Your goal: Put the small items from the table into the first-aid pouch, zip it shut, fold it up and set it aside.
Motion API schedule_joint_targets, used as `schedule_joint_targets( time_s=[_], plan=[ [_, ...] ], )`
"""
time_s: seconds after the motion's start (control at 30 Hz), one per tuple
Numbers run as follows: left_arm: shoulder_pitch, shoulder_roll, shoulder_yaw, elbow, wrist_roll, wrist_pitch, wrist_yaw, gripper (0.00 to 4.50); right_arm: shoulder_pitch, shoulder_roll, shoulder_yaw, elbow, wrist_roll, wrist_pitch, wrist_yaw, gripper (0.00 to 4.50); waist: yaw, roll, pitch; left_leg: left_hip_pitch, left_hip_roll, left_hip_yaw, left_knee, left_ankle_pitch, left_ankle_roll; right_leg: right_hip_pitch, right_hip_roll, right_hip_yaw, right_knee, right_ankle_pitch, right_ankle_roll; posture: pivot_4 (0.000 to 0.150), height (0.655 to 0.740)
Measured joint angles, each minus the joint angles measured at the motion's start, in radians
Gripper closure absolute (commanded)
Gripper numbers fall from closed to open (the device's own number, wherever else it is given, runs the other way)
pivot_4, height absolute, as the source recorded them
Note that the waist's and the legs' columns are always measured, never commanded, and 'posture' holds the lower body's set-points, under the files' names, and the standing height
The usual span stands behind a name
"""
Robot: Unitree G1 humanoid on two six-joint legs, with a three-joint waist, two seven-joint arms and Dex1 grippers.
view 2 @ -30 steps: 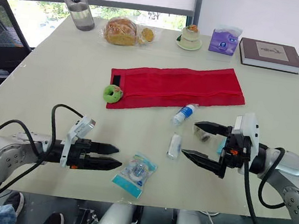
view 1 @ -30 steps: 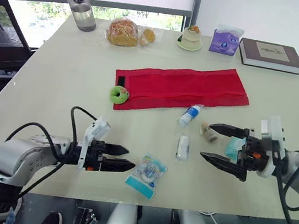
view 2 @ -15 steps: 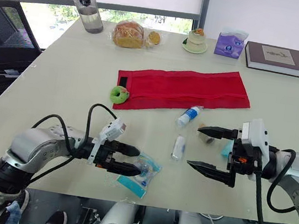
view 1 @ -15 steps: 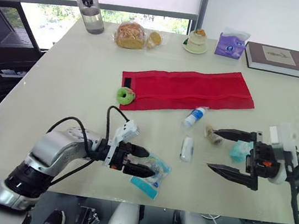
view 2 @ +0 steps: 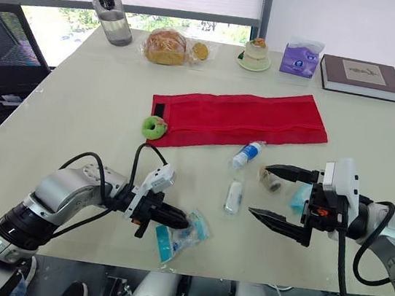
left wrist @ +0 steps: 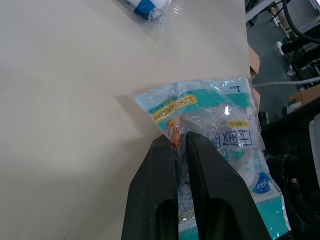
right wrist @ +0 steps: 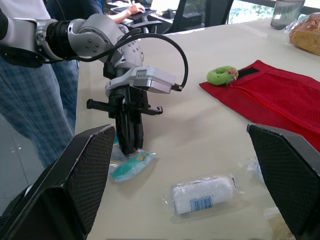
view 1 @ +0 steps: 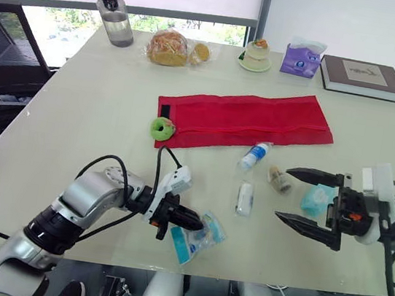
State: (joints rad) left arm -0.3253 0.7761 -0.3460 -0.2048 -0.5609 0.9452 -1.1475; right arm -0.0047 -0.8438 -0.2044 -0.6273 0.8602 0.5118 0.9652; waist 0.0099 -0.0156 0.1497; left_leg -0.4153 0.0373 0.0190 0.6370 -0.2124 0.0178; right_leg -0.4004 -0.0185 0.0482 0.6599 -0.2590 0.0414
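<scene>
**Left gripper pinching plastic packet, red pouch lying flat**

The left gripper (view 1: pixel 194 225) is closing tight on the edge of a clear plastic packet (view 1: pixel 197 241) near the front edge of the table (view 1: pixel 93 104). In the left wrist view the packet is showing teal print, a "1" in one corner and Chinese characters on yellow and teal labels; the smaller figures are too fine to read. Something white is sitting inside it.

The right gripper (view 1: pixel 283 193) is hovering spread wide and holding nothing, with a small teal packet (view 1: pixel 315 200) just behind it and a small tan item (view 1: pixel 278 178) by its upper finger.

The red pouch (view 1: pixel 249 118) is lying unfolded mid-table. A green ring (view 1: pixel 161 128) is touching its left end. A small bottle (view 1: pixel 254 156) with a blue label and a wrapped white roll (view 1: pixel 245 198), barcode showing, are lying on the table in front of it.

Along the far edge are standing a water bottle (view 1: pixel 112 12), bagged bread (view 1: pixel 169 47), a purple tissue pack (view 1: pixel 301 57) and a book (view 1: pixel 361 75) whose title is unreadable.
</scene>
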Motion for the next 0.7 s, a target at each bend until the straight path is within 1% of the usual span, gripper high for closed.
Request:
schedule_joint_targets(
  time_s=[0.23, 0.43, 0.5, 0.57, 0.63, 0.67, 0.7],
  plan=[
    [0.034, -0.046, 0.107, 0.058, -0.057, 0.035, 0.026, 4.46, 0.004, 0.001, 0.000, 0.000, -0.001, 0.000, 0.004, 0.00, -0.001, -0.002, 0.002, 0.000, 0.001, -0.001, 0.001, 0.000, 0.000, -0.001, 0.000, -0.001, 0.001, 0.000, 0.000, 0.150, 0.7400],
    [0.020, -0.057, 0.269, 0.093, -0.070, 0.059, 0.163, 4.46, -0.016, 0.005, 0.014, 0.010, -0.047, -0.014, 0.006, 0.00, -0.007, -0.005, 0.004, 0.000, 0.002, -0.002, 0.001, 0.000, 0.000, -0.001, 0.000, -0.002, 0.002, 0.000, 0.000, 0.150, 0.7400],
    [0.006, -0.080, 0.331, 0.067, -0.074, 0.072, 0.224, 4.46, -0.038, 0.027, 0.036, 0.027, -0.092, -0.017, -0.023, 0.00, -0.009, -0.007, 0.005, -0.001, 0.001, -0.001, 0.001, 0.000, 0.000, -0.001, -0.001, -0.002, 0.002, 0.000, 0.000, 0.150, 0.7400],
    [-0.025, -0.125, 0.377, 0.041, -0.092, 0.091, 0.293, 4.46, -0.073, 0.064, 0.055, 0.046, -0.130, -0.011, -0.087, 0.00, -0.009, -0.008, 0.006, -0.002, 0.000, -0.001, 0.001, 0.000, 0.000, -0.001, -0.001, -0.002, 0.001, 0.001, 0.000, 0.150, 0.7400],
    [-0.068, -0.175, 0.415, 0.020, -0.111, 0.123, 0.364, 4.46, -0.120, 0.102, 0.077, 0.059, -0.140, 0.022, -0.158, 0.00, -0.009, -0.010, 0.007, -0.003, 0.000, -0.002, 0.001, 0.000, 0.000, -0.001, -0.001, -0.002, 0.002, 0.003, 0.000, 0.150, 0.7400],
    [-0.110, -0.220, 0.440, 0.008, -0.125, 0.143, 0.419, 4.46, -0.158, 0.135, 0.096, 0.061, -0.130, 0.068, -0.212, 0.00, -0.009, -0.011, 0.008, -0.003, 0.000, -0.002, 0.001, 0.000, 0.000, -0.002, 0.000, -0.002, 0.002, 0.004, 0.001, 0.150, 0.7400],
    [-0.129, -0.239, 0.450, -0.002, -0.133, 0.150, 0.441, 4.46, -0.176, 0.149, 0.106, 0.061, -0.122, 0.088, -0.235, 0.00, -0.009, -0.012, 0.008, -0.003, 0.000, -0.002, 0.001, 0.000, 0.000, -0.002, 0.000, -0.002, 0.002, 0.005, 0.001, 0.150, 0.7400]
  ],
)
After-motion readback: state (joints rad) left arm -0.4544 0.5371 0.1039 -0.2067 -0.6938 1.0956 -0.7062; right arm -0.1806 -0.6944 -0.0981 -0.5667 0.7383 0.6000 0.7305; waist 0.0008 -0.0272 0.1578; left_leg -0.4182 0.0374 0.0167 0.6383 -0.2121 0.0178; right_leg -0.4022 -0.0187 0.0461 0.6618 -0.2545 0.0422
